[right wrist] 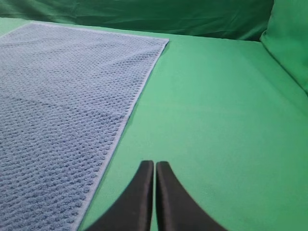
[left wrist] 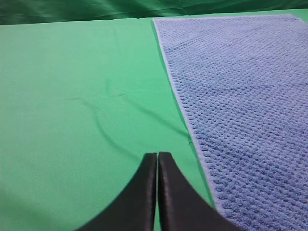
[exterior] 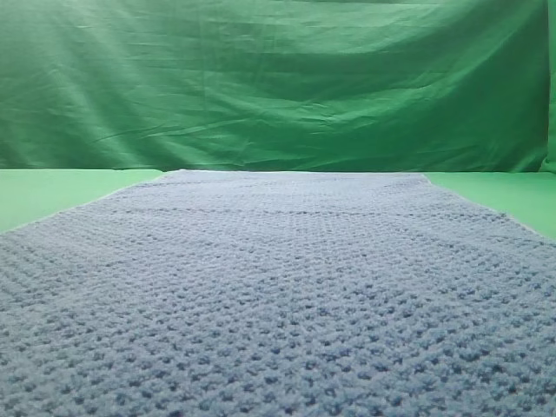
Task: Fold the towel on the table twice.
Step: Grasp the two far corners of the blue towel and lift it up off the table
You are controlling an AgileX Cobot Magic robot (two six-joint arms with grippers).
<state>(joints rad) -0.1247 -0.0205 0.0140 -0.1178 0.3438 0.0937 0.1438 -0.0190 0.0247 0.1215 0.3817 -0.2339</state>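
From high up, the towel [exterior: 278, 295] lies flat and spread wide on the table [exterior: 52, 193], ready for folding, with no fold made yet. In the left wrist view, the left gripper [left wrist: 157, 159] is pinched closed on nothing, over bare green beside the towel's edge. In the right wrist view, the right gripper [right wrist: 154, 166] is closed and empty too, waiting near the other edge.

towel [exterior: 278, 295] flat on table [exterior: 52, 191], curtain [exterior: 278, 78] behind

We see only our two grippers, left [left wrist: 157, 156] and right [right wrist: 154, 164]: each a pair of smooth, matte black fingers, broad at the base, curving to narrow tips.
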